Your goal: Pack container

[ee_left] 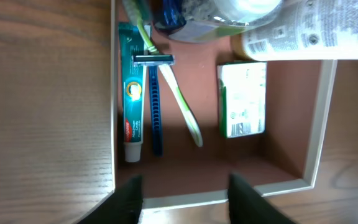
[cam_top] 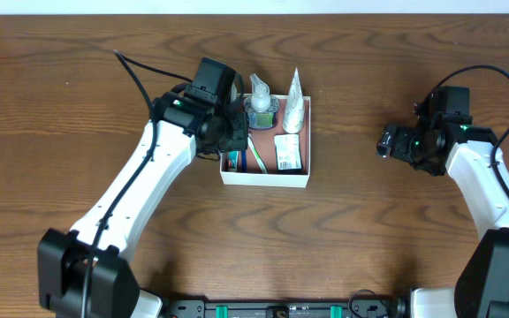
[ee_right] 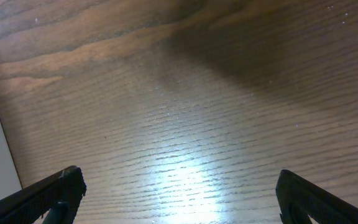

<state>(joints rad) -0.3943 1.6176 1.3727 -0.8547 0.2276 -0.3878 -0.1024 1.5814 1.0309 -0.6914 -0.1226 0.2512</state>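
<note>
Overhead view: bright, even light; grain of the table [cam_top: 369, 230] sharp; shadows faint and soft.
Left wrist view: floor of the container [ee_left: 284, 149] lit at 12 o'clock, shadowed toward 6 o'clock; bottle [ee_left: 216, 22] at 12 o'clock out of focus, its top washed out.
Right wrist view: white glare on the table at 6 o'clock; broad shadow from 12 to 2 o'clock; grain sharp.

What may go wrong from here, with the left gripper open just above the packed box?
1. The left gripper hangs over the container wall near one corner. A low or sideways retreat might catch that wall and drag the container.
2. The white tube and the bottle stick out over the far rim. A jolt might tip them onto the table.
</note>
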